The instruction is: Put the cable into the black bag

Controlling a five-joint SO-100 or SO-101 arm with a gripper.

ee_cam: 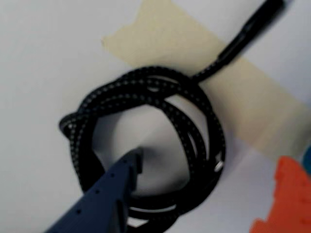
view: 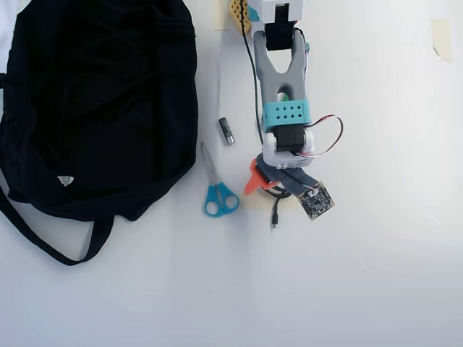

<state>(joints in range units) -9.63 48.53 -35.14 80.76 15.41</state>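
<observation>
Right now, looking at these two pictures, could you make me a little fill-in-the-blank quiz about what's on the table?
1. In the overhead view, the black bag lies to the ____ of the arm.
2. The scissors have ____ handles.
3. In the wrist view, the cable is wound into a ____.
4. The cable's free end lies across a strip of ____.

Missing words: left; blue; coil; tape

**Cable coiled on the table, bag lying well to the left**

You see the cable in the wrist view as a loose coil of black braided cord, lying flat, its plug end running up and to the right. In the overhead view, your black bag lies slumped and floppy at the upper left, strap trailing below, a small white label near its lower edge.
</observation>
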